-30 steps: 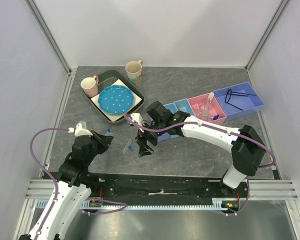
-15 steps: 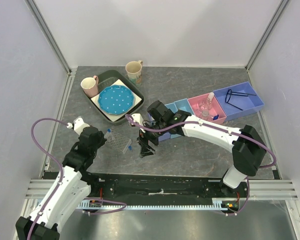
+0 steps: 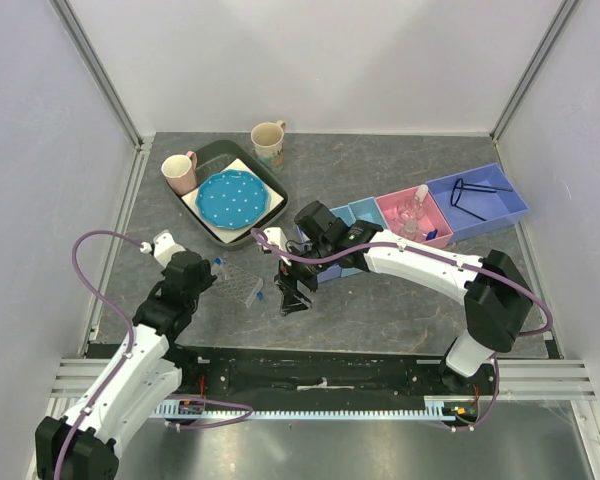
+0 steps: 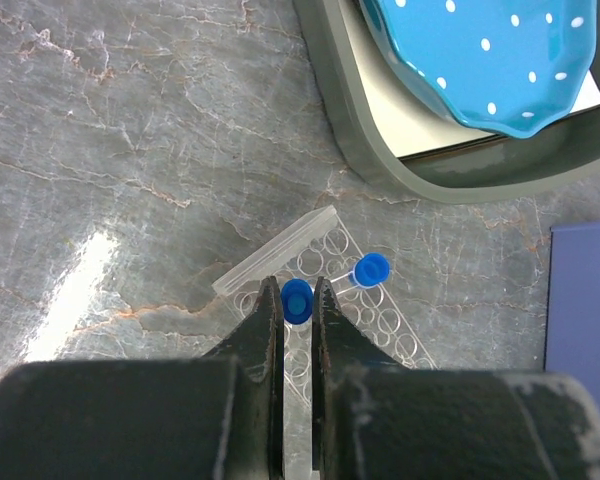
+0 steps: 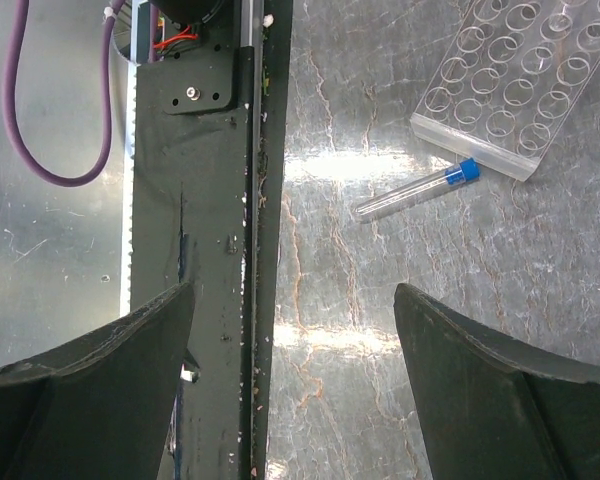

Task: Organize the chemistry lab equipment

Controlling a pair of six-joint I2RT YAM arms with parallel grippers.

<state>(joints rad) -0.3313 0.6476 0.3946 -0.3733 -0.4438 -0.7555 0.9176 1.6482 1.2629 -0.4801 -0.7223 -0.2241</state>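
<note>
I'm clamping my left gripper on 1 blue-capped tube at its cap end, right gripper gaping. I'm judging it light, slick, fragile.

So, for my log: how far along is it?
Done: clear flask in pink tray, black wire frame in blue tray, one blue-capped tube in clear rack. In hand: left gripper holds second tube over the rack. Left: third tube lying near open right gripper.

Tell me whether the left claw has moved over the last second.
Yes. The left claw, shut on a blue-capped clear tube, has moved up the top view, closer to the dark grey tray.
</note>
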